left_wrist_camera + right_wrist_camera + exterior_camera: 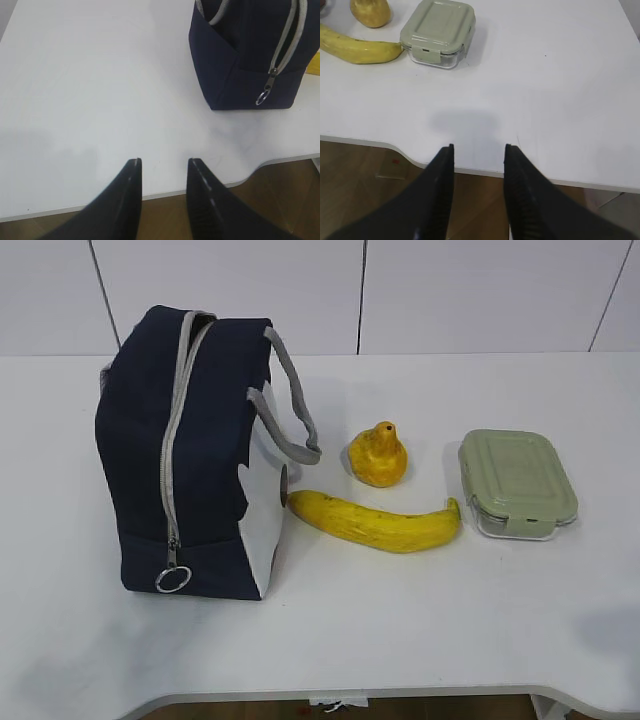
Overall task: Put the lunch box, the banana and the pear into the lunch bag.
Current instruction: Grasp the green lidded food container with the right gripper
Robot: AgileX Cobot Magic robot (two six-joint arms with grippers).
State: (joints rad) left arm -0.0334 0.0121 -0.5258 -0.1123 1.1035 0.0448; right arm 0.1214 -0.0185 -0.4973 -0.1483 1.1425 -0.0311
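Observation:
The navy lunch bag (185,455) stands at the left of the table with its grey zipper open and the ring pull (172,579) at the bottom front. The banana (375,521) lies right of it, the pear (377,455) behind the banana, the green-lidded lunch box (516,483) at the right. My left gripper (164,161) is open and empty over the table's front edge, left of the bag (250,55). My right gripper (478,146) is open and empty over the front edge, well short of the lunch box (439,31), banana (357,48) and pear (370,12). Neither gripper shows in the exterior view.
The white table (450,620) has a curved cut-out in its front edge. A white panelled wall (450,290) stands behind the table. Brown floor (360,190) shows below the edge.

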